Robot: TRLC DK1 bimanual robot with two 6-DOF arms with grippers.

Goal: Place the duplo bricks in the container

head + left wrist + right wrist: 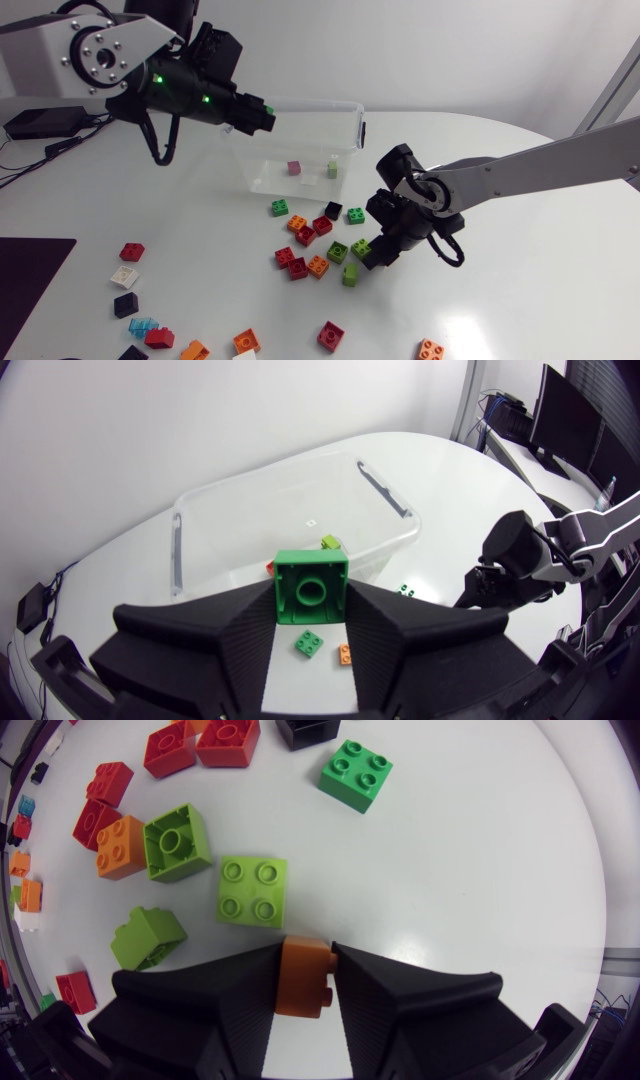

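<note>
A clear plastic container (310, 103) stands at the back middle of the table, with a dark red brick (294, 168) and a light green brick (332, 170) inside. My left gripper (258, 113) hangs at the container's left rim (395, 510), shut on a green brick (311, 587) whose hollow underside faces the camera. My right gripper (372, 255) is low over the table among the scattered bricks, shut on an orange brick (303, 975). Just ahead of it lie a light green brick (252, 890) and an overturned light green brick (177, 841).
Several red, orange, green and black bricks (306, 236) lie in front of the container. More bricks sit at the front left, among them red (131, 251), white (124, 277) and black (125, 304). An orange brick (431, 349) lies at the front edge. A dark mat (30, 275) covers the left edge.
</note>
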